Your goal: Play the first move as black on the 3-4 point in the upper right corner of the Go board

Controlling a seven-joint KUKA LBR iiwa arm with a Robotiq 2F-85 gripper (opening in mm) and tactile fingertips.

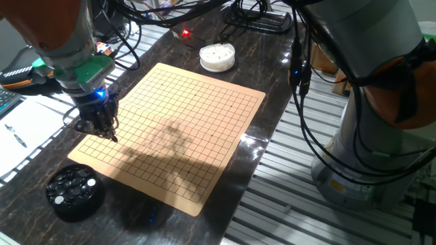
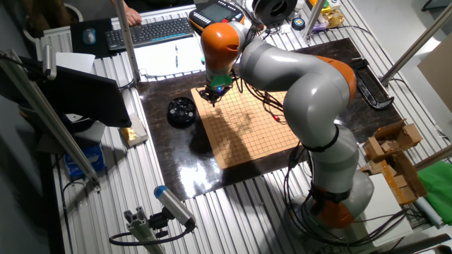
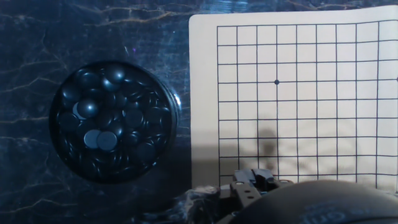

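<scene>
1. Gripper (image 1: 97, 122) hangs over the corner of the Go board (image 1: 177, 129) nearest the black bowl (image 1: 75, 192). Fingers are dark and bunched against wiring, so the fixed views do not settle whether they are spread or pressed together; cannot tell. Nothing visible between them.
2. In the hand view only a small grey mechanical part of the gripper (image 3: 252, 186) shows at the bottom edge, over a dark rounded blur; the fingertips cannot be made out there.
3. Black stones (image 3: 99, 138): a heap of glossy round discs filling the round black bowl (image 3: 168, 102), which sits on the tabletop just beside the board's edge, apart from it. No stone seen on the grid.
4. Board: pale tan, flat, square with rounded corners, fine black grid; one star dot (image 3: 277, 82) is plain in the hand view. A soft arm shadow lies across its middle.
5. Tabletop (image 1: 269, 102): dark, polished, marble-veined, reflective.
6. One fixed view alone shows a white bowl (image 1: 217, 56) of white stones beyond the board's far edge, possibly lidless.
7. The other fixed view alone shows the whole grey and orange arm (image 2: 311, 92), plus a keyboard (image 2: 159, 29) behind the table.
</scene>
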